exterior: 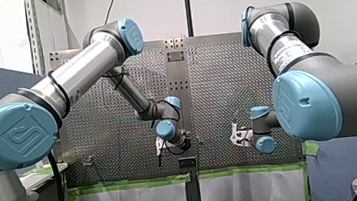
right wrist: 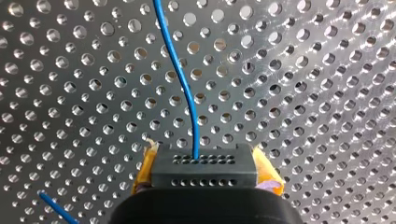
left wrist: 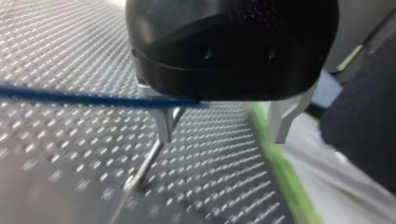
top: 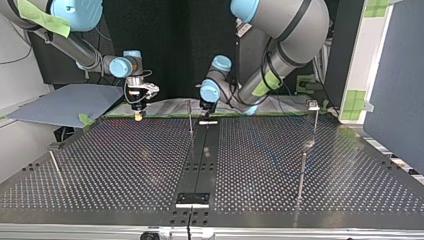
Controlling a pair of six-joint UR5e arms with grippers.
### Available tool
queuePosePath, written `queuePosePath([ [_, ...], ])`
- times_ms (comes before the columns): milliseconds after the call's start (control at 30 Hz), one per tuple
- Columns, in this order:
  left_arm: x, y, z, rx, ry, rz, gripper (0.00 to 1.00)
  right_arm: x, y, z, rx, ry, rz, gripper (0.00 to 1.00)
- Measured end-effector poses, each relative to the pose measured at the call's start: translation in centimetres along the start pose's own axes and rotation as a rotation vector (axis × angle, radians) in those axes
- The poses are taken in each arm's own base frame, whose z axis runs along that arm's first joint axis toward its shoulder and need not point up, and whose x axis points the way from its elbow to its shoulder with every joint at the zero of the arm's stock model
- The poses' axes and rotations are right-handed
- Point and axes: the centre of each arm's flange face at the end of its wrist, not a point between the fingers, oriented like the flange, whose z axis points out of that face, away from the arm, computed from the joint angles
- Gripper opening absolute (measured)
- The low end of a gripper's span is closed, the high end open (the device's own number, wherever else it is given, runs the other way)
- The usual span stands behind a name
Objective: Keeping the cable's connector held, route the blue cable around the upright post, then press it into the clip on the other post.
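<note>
Pinching the connector (right wrist: 205, 173) between 2 yellow pads (right wrist: 265, 169), our right gripper (right wrist: 205, 169) has the blue cable (right wrist: 182, 84) leading ahead. Our left gripper (left wrist: 224, 128) stands spread, the cable crossing 1 finger (left wrist: 164, 123).

Top view: my right gripper (top: 137, 116) and my left gripper (top: 207, 114) at the table's (top: 125, 165) arm-side edge, the left one nearer mid-edge. An upright post (top: 190, 120) stands just beside it. The clip post (top: 315, 120) stands toward that edge's corner at the view's right.
</note>
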Motion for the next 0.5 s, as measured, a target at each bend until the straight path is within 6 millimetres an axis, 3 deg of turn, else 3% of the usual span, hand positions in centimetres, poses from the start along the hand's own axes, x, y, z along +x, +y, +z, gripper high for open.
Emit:
queuePosePath([
  [333, 0.8, -2.0, -3.0, 0.069, 0.036, 0.069, 1.0, 0.0, 0.3, 0.0, -0.005, -0.001, 0.0, 0.0],
  [500, 1.5, -2.7, -3.4, 0.086, 0.031, 0.08, 1.0, 0.0, 0.4, 0.0, -0.006, -0.001, 0.001, 0.0],
])
